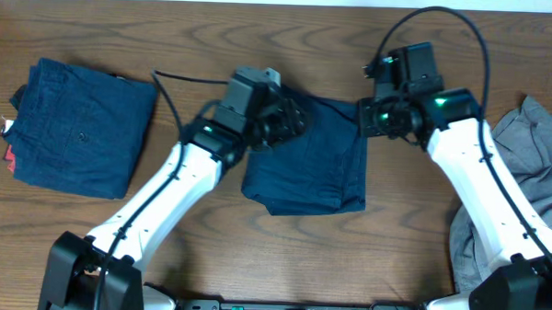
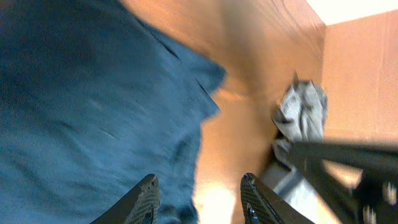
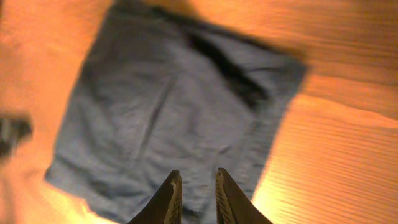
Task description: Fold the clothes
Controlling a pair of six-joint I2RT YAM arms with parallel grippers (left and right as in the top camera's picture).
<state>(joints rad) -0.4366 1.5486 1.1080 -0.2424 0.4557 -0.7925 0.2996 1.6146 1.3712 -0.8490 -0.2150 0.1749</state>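
Folded dark navy shorts (image 1: 305, 167) lie at the table's middle, seen as blue fabric (image 2: 81, 106) in the left wrist view and as a rough square (image 3: 168, 106) in the right wrist view. My left gripper (image 1: 293, 119) hovers over their far left edge, open, nothing between its fingers (image 2: 199, 190). My right gripper (image 1: 363, 117) sits above the far right corner, its jaws a narrow gap apart and empty (image 3: 196, 185). A second folded navy pair (image 1: 79, 125) with a red-and-white label (image 1: 7, 152) lies at the left.
A crumpled grey garment (image 1: 534, 136) is heaped at the table's right edge, also seen in the left wrist view (image 2: 301, 115). The right arm (image 2: 348, 155) crosses that view. Bare wood table (image 1: 262, 35) surrounds the clothes.
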